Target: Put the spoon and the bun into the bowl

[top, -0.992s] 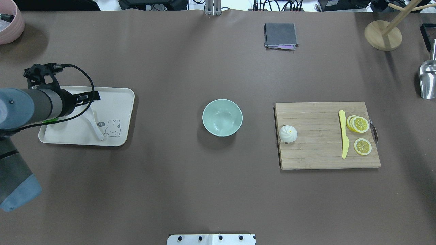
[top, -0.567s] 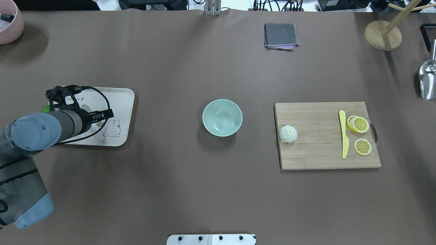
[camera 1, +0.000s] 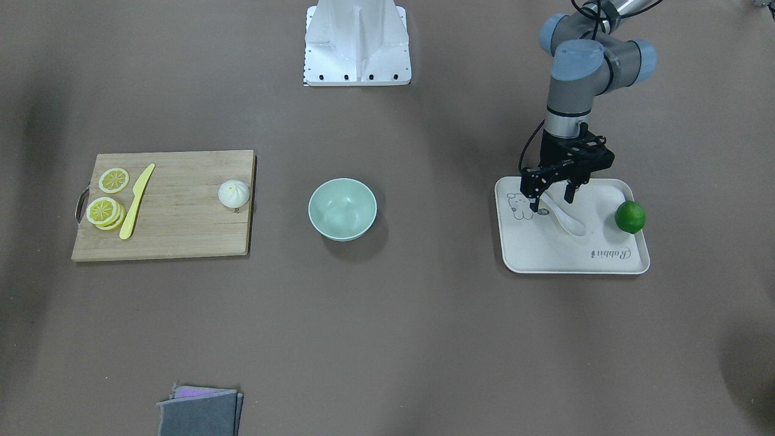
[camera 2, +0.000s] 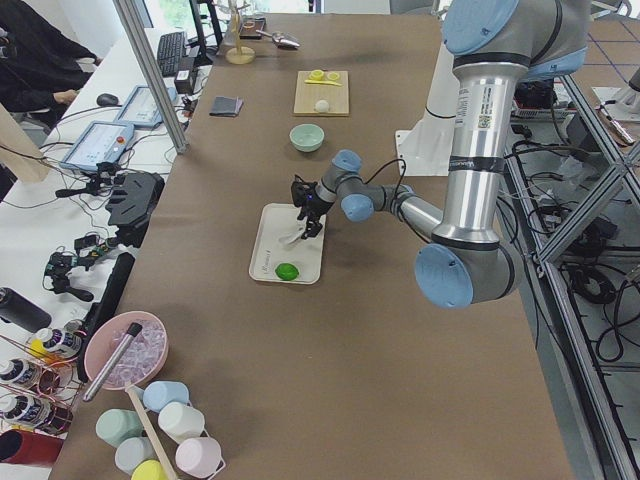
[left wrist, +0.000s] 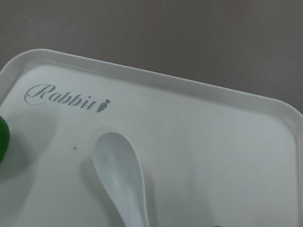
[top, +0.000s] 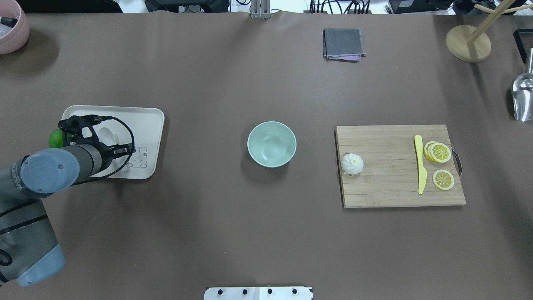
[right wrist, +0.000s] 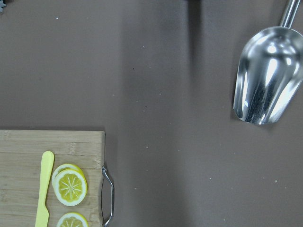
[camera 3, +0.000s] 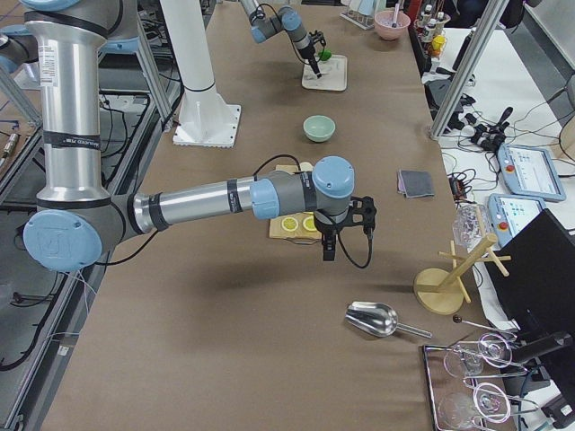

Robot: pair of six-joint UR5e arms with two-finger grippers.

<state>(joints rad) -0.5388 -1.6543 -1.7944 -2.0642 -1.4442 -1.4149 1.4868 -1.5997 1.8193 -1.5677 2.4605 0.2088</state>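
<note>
My left arm (camera 1: pixel 572 91) has slid a little further along the tray (camera 1: pixel 545 254), bringing its jaws, spread wide and holding nothing, over the handle of the spoon (camera 1: pixel 569 223), which lies flat there. I'm at the spoon pickup, and I judge the next move to be a short drop and a close on the handle. The tray also holds a lime (camera 1: pixel 630 217). The bowl (camera 1: pixel 342 209) sits empty mid-tabletop, and the bun (camera 1: pixel 234 193) waits on the cutting board (camera 1: pixel 175 224). The right jaws are open.
</note>
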